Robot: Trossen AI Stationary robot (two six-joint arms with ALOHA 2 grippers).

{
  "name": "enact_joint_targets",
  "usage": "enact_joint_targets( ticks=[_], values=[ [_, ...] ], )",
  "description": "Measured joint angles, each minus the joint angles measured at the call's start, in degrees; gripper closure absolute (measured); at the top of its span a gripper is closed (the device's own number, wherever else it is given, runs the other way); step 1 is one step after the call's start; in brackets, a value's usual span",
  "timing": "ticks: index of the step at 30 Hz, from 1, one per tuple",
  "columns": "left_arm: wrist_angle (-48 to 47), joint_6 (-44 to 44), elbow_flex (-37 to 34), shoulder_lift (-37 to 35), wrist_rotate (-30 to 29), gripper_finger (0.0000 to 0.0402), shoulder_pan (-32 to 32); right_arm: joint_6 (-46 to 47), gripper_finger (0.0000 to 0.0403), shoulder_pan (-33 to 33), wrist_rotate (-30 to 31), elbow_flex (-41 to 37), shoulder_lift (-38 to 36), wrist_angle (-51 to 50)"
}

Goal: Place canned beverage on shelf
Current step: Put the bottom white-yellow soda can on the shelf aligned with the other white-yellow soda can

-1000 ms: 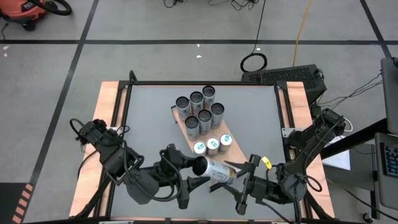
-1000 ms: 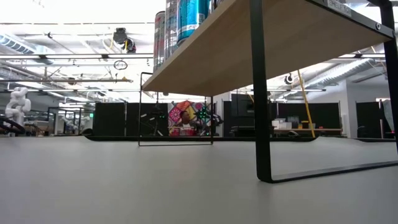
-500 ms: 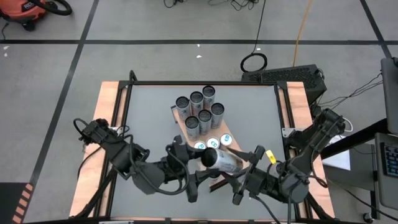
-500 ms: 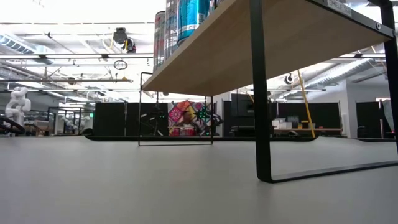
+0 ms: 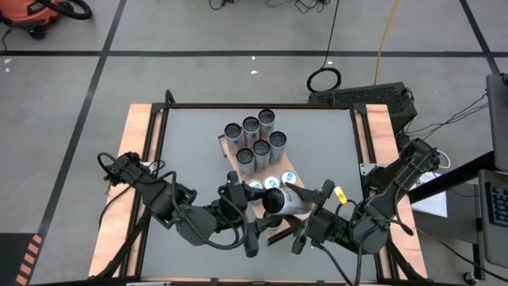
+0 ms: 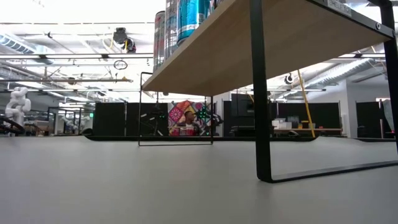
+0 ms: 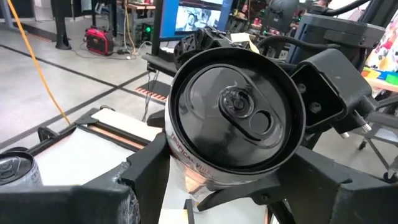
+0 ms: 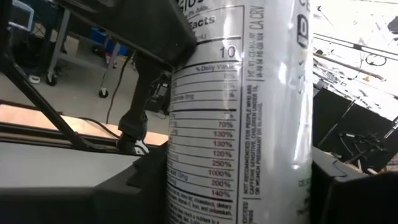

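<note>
- Bench: grey top with light wood strips down both sides, seen from above; both dark arms reach in from the left and right sides.
- Shelf: light wood-grain board lying aslant near mid-bench. In the low view it shows as a raised board on thin black legs, well above the bench surface.
- Standing cans: six dark-topped cans clustered at the shelf's far end, two rows close together. White-and-blue-topped cans stand at its near end, partly hidden by the arms; count unclear, perhaps three.
- Held can: silver, black-topped, lying near horizontal in the air above the shelf's near end, top pointing toward the left arm. The left wrist view looks straight at its pull-tab end; the right wrist view fills with its nutrition label.
- Left hand: fingers bracket the can's top end on both sides, closed on it.
- Right hand: fingers flank the can's body; contact looks likely but is not clearly visible, so I cannot tell.
</note>
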Motion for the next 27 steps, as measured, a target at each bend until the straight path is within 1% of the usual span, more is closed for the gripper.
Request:
enact_joint_targets(
  ticks=[5,8,10,13,17,20,21,23,27],
  values=[
    [-0.4,0.8,0.0,0.0,0.3,0.0144,0.0,-1.6,0.0212,0.0,0.0,0.0,0.0,0.0],
    [-0.9,6.8,0.0,0.0,0.7,0.0144,-0.5,-2.7,0.0214,0.4,-0.5,0.0,0.0,0.0],
    [-1.3,9.1,0.0,0.0,1.0,0.0141,-0.9,-2.9,0.0213,1.0,-1.2,0.0,0.0,0.1],
    [-1.4,11.1,-0.1,0.1,2.2,0.0123,-1.4,-3.6,0.0214,2.2,-0.9,0.0,-0.5,0.1],
    [-1.7,13.4,-0.2,0.5,4.4,0.0085,-2.7,-4.3,0.0217,3.9,1.2,0.2,-1.9,0.5],
    [-1.7,14.6,-0.2,0.4,4.3,0.0058,-4.2,-2.4,0.0216,6.3,0.5,0.3,-2.9,-2.7],
    [-1.6,14.6,-0.2,0.3,3.9,0.0053,-4.8,-0.8,0.0216,7.3,-0.2,0.3,-3.2,-4.6],
    [-1.6,14.7,-0.2,0.3,3.4,0.0047,-6.3,4.8,0.0216,9.7,-4.0,0.2,-4.3,-10.8],
    [-0.2,17.2,-2.6,0.1,2.5,0.0045,-9.2,18.4,0.0217,12.4,-14.6,0.2,-6.1,-20.7]
  ],
)
